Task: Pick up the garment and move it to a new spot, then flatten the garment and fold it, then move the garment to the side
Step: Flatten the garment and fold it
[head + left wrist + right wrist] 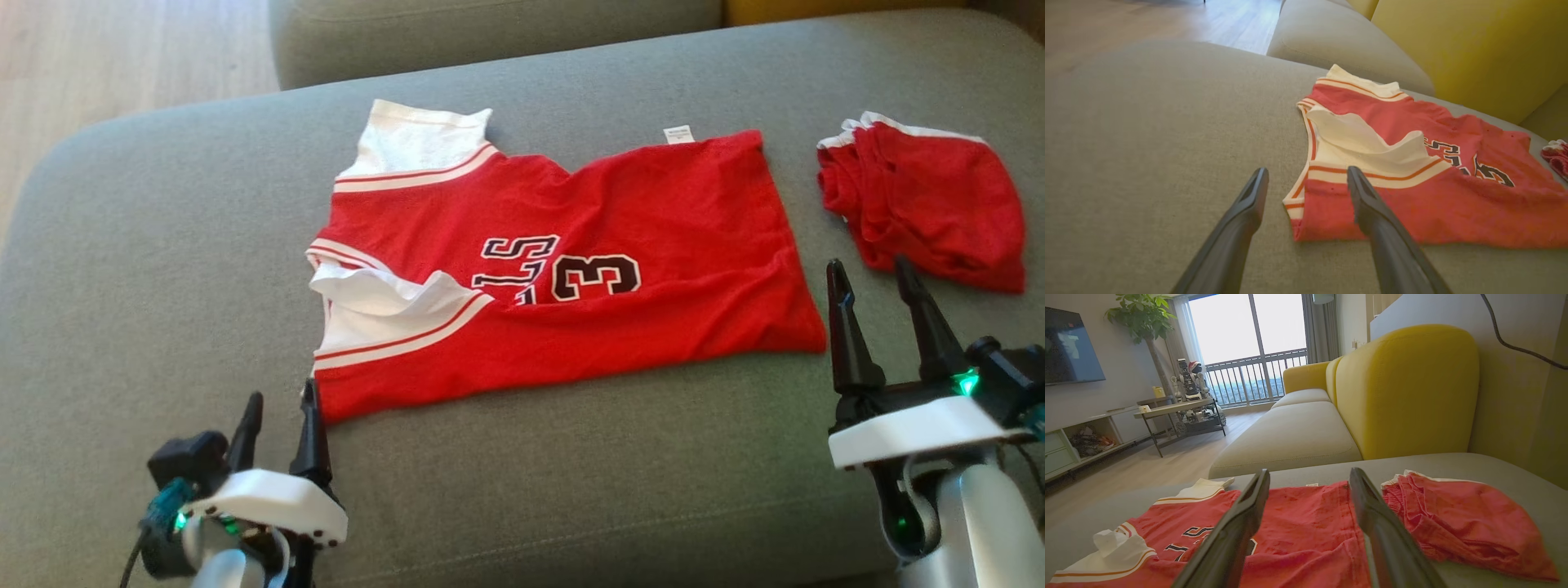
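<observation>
With fingers apart and empty, the left claw (282,390) and right claw (867,265) flank the red-and-white mesh basketball jersey (571,310) spread on the grey sofa cushion (163,245).

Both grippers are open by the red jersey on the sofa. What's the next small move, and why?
Probably lower the left gripper onto the near shoulder corner of the jersey and pinch it. It is open and empty, that corner lies right at its tips, and the jersey is creased on the sofa, not yet flat.
</observation>
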You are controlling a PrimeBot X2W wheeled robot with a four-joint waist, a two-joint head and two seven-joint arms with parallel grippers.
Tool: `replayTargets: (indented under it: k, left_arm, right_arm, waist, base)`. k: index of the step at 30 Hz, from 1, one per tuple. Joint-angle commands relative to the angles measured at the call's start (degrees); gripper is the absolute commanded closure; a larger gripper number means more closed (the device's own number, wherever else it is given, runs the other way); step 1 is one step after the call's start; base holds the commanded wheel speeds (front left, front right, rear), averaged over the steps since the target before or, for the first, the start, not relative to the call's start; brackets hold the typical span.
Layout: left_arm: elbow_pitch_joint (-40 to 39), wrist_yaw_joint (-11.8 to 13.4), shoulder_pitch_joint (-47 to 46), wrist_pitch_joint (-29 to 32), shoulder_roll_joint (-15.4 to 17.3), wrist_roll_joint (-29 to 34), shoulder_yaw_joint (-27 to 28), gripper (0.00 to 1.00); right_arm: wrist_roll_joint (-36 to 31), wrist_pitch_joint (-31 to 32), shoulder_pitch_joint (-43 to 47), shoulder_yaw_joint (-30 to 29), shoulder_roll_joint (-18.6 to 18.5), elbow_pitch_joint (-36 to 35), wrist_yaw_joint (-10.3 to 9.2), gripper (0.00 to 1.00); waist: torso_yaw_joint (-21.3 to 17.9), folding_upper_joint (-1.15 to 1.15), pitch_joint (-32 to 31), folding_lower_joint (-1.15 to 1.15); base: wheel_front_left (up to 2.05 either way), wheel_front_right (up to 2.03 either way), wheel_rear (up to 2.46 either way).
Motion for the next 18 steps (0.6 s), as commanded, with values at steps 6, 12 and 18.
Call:
replayTargets:
  k: [6,12,18]
  left_arm:
    - [8.2,-0.6,-6.5,-0.3,-0.4,-1.0,2.2,0.00]
    - [16.6,1.4,-9.1,-0.2,-0.6,-1.5,2.8,0.00]
    - [22.0,0.9,-11.5,-0.2,-0.6,-2.3,2.8,0.00]
  right_arm:
    - [-0.6,-0.5,-2.4,1.6,0.2,-2.5,-0.02,0.00]
    - [-0.6,-0.5,-2.8,1.9,0.2,-2.3,-0.02,0.00]
    - [-0.1,-0.5,-3.1,1.6,0.2,-1.9,-0.02,0.00]
  waist:
    - [-2.3,0.00,1.4,0.00]
    - [-3.7,0.00,2.2,0.00]
    - [-4.5,0.00,2.5,0.00]
  base:
    - [0.00,0.00,0.00]
    - [0.00,0.00,0.00]
    - [0.00,0.00,0.00]
